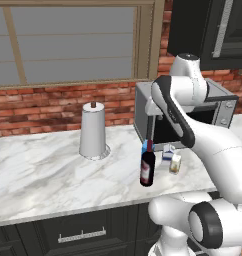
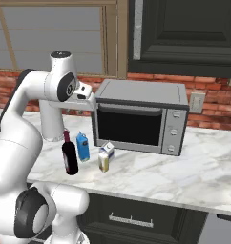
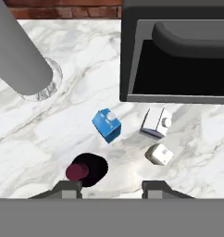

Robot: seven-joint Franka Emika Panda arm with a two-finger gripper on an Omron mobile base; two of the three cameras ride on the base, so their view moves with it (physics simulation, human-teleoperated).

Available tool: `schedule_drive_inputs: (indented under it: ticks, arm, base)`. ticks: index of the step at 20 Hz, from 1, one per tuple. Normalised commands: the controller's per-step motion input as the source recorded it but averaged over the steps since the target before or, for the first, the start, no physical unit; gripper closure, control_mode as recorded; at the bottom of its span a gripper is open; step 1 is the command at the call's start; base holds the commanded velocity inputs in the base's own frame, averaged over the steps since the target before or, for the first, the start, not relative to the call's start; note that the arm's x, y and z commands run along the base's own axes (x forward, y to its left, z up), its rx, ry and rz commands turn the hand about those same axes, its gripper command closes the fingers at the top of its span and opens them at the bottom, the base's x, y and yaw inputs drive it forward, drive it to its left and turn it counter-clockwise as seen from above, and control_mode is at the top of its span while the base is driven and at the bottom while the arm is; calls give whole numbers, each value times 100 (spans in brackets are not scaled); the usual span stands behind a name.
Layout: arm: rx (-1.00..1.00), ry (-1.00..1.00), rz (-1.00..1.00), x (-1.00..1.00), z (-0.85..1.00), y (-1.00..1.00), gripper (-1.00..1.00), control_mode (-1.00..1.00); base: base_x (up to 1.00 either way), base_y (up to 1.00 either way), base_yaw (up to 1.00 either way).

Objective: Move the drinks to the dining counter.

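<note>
While the left base view hides most of the blue carton [image 1: 144,146] behind the wine bottle [image 1: 147,168], it shows the paper towel roll [image 1: 94,131] upright on the marble counter [image 1: 38,175]. From the right base view, bottle, carton, white carton [image 2: 107,150] and pale-yellow container [image 2: 103,162] stand apart before the toaster oven [image 2: 141,121]. Looking down, the hand view puts the gripper [image 3: 111,188] above them, its fingers parted and holding nothing, the bottle's red cap [image 3: 77,171] near one tip.
</note>
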Motion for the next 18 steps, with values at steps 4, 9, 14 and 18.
schedule_drive_inputs:
  ticks: [4,9,14,18]
  arm:
    - [0,0,0,-21,-1,-2,-100,-100]
    - [0,0,2,-41,-13,0,-100,-100]
    - [0,0,8,-54,-20,0,-100,-100]
    - [0,-9,13,-49,-24,0,-100,-100]
  base:
    - [0,0,0]
    - [0,0,0]
    - [0,0,0]
    - [0,0,0]
